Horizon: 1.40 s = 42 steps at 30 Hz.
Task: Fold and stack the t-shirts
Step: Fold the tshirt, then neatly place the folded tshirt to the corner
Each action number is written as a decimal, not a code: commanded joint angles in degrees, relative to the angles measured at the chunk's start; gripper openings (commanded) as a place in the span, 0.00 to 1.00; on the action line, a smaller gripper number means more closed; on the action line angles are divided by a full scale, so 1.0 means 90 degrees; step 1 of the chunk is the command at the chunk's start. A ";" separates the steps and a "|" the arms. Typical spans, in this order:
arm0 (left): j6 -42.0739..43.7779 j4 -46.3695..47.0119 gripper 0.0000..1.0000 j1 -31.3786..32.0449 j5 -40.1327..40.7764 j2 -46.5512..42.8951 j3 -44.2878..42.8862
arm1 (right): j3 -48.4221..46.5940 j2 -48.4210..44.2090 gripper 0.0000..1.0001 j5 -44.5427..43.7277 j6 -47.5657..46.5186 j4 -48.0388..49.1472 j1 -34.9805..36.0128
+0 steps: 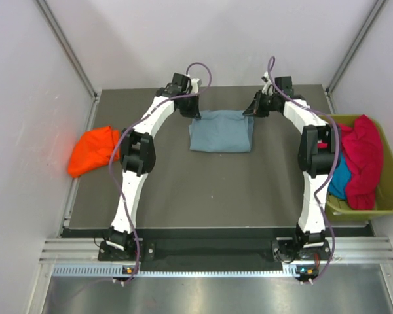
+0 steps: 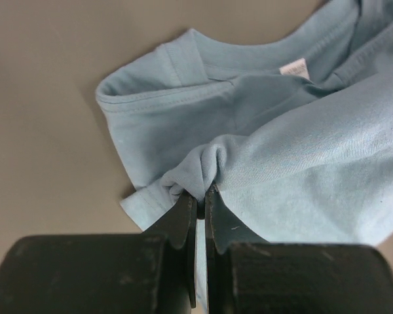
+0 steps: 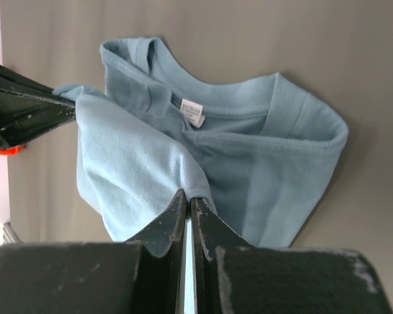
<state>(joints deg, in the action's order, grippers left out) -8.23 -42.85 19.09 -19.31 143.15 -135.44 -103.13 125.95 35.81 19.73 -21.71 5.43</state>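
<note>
top: fixed high above and behind the arm bases (image 1: 118, 243), looking down on the whole tabletop (image 1: 216, 190) | left wrist: very close, low, looking past its own fingers (image 2: 180, 219) | right wrist: likewise close, past its fingers (image 3: 165, 222) | shared: all three show the blue t-shirt (image 1: 220, 131) by the far edge
</note>
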 commanded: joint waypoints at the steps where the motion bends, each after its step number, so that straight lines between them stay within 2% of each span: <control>1: 0.0114 0.0679 0.00 -0.0080 0.0358 0.0070 -0.0361 | -0.0454 0.0126 0.00 -0.0092 -0.0073 0.0498 -0.0066; 2: 0.0123 0.0718 0.00 -0.0090 0.0397 0.0158 -0.0429 | -0.0484 0.0214 0.00 -0.0092 -0.0082 0.0537 -0.0066; 4: 0.0162 0.0844 0.07 -0.0090 0.0504 0.0256 -0.0546 | -0.0591 0.0292 0.02 -0.0170 -0.0102 0.0615 -0.0066; 5: 0.0153 0.0884 0.11 -0.0090 0.0805 0.0343 -0.0750 | -0.0650 0.0341 0.09 -0.0258 -0.0102 0.0616 -0.0066; 6: 0.0143 0.0923 0.28 -0.0090 0.0982 0.0383 -0.0888 | -0.0699 0.0341 0.16 -0.0520 -0.0131 0.0616 -0.0066; 7: 0.0143 0.0981 0.41 -0.0090 0.1216 0.0383 -0.1044 | -0.0796 0.0264 0.31 -0.0667 -0.0180 0.0606 -0.0066; 8: 0.0153 0.1030 0.51 -0.0080 0.1672 0.0306 -0.1306 | -0.0835 0.0186 0.37 -0.0794 -0.0296 0.0587 -0.0076; 10: 0.0201 0.1167 0.64 -0.0061 0.2076 0.0082 -0.1426 | -0.0943 -0.0144 0.45 -0.1088 -0.0404 0.0528 -0.0086; 12: 0.0269 0.1343 0.70 -0.0061 0.2553 -0.0416 -0.1368 | -0.0885 -0.0438 0.45 -0.1186 -0.0473 0.0499 -0.0076; 14: 0.0348 0.1489 0.72 -0.0080 0.2604 -0.1000 -0.0902 | -0.0749 -0.0849 0.45 -0.1012 -0.0415 0.0528 -0.0057; 17: 0.0144 0.1334 0.73 -0.0197 0.2176 -0.1540 -0.0090 | -0.0281 -0.1181 0.44 -0.0445 0.0013 0.0645 -0.0027; 21: -0.0140 0.0535 0.72 -0.0421 0.1094 -0.1765 0.0779 | 0.0355 -0.1270 0.44 -0.0074 0.0318 0.0801 0.0158; 25: -0.0492 0.0435 0.71 -0.0646 -0.0175 -0.1882 0.1726 | 0.0590 -0.1017 0.43 0.0113 0.0445 0.0889 0.0265; 32: -0.0833 0.0591 0.72 -0.1154 -0.1582 -0.1463 0.2236 | 0.0278 -0.0392 0.44 0.0122 0.0446 0.0948 0.0392; 42: -0.1312 0.1020 0.76 -0.1311 -0.2707 -0.0565 0.2158 | 0.0101 0.0322 0.44 -0.0102 0.0152 0.0685 0.0490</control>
<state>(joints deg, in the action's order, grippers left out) -18.09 -36.88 6.59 -37.50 136.86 -114.78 -99.57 128.07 35.57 23.00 -16.05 9.04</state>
